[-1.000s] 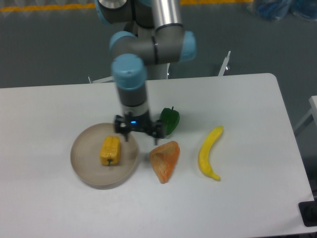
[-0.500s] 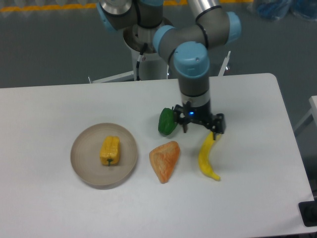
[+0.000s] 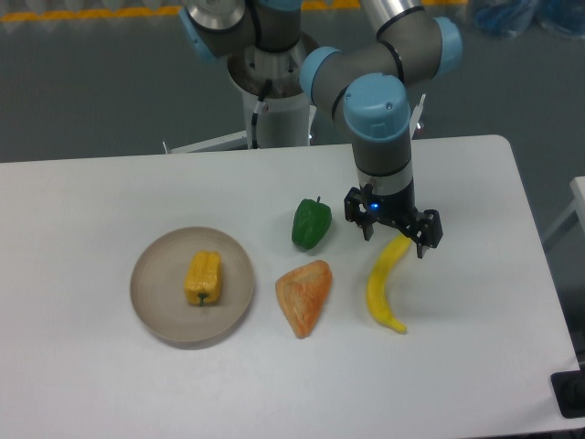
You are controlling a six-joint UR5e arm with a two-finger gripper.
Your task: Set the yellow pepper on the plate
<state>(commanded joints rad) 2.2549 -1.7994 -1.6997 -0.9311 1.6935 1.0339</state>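
**On the plate: the yellow pepper is down, and the arm has gone right**

On the left part of the white table (image 3: 110, 384), the yellow pepper (image 3: 203, 278) lies inside the plate (image 3: 151, 311), roughly at its middle, with nothing touching it. By the look of it the task is done: the pepper rests fully within the low rim and sits steady.

What has changed is the arm. A second ago the gripper hung at the far right edge of the plate, just beside the pepper; half a second ago it had swung right, past the green pepper; now it has drifted a little further right. The gripper (image 3: 394, 235) hangs above the far end of the banana (image 3: 385, 284), its fingers (image 3: 422, 245) apart and holding nothing. The pepper has not shifted on the plate across that whole sweep, so the release was clean.

The green pepper (image 3: 311, 223) stands to the left of the gripper, apart from it, and the orange wedge (image 3: 303, 296) lies nearer, between plate and banana. Neither has been disturbed.

My reading is that the arm is pulling clear after the drop; only a retreat is left.
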